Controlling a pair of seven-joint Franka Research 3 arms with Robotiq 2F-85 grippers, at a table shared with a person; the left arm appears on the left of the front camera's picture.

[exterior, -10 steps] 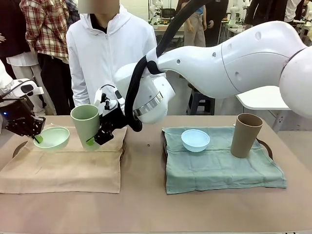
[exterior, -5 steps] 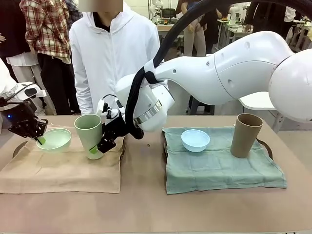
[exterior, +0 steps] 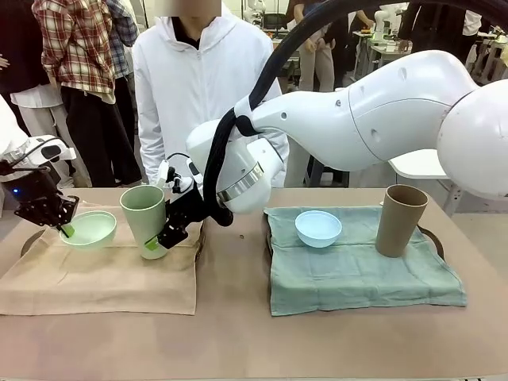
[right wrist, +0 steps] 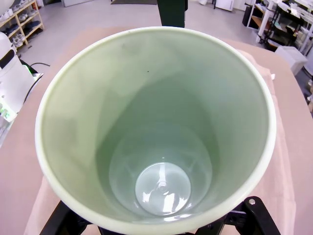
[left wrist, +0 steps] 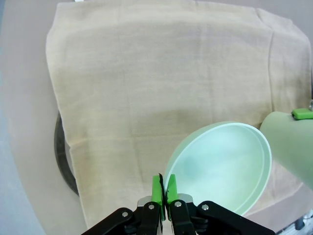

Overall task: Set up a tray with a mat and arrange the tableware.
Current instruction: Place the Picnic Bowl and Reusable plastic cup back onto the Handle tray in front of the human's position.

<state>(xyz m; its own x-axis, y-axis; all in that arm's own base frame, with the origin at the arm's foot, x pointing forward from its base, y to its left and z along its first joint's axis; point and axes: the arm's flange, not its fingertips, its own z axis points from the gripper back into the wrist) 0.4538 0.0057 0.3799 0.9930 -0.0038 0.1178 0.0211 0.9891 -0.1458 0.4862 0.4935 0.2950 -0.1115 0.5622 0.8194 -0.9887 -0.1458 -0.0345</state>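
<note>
The left hand (left wrist: 163,195) pinches the pale green bowl (left wrist: 222,166) by its rim above the beige mat (exterior: 103,270). The right hand (exterior: 163,234) grips the pale green cup (exterior: 145,218), apparently touching the mat beside the bowl.

A pale green bowl (exterior: 88,228) and tilted pale green cup (exterior: 146,219) sit at nine o'clock. A light blue bowl (exterior: 318,228) and upright brown cup (exterior: 400,220) stand at three o'clock.

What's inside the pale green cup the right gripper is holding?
Nothing: the right wrist view looks straight into the pale green cup and its bottom is bare and glossy. What's beneath the cup is hidden by its own walls.
</note>
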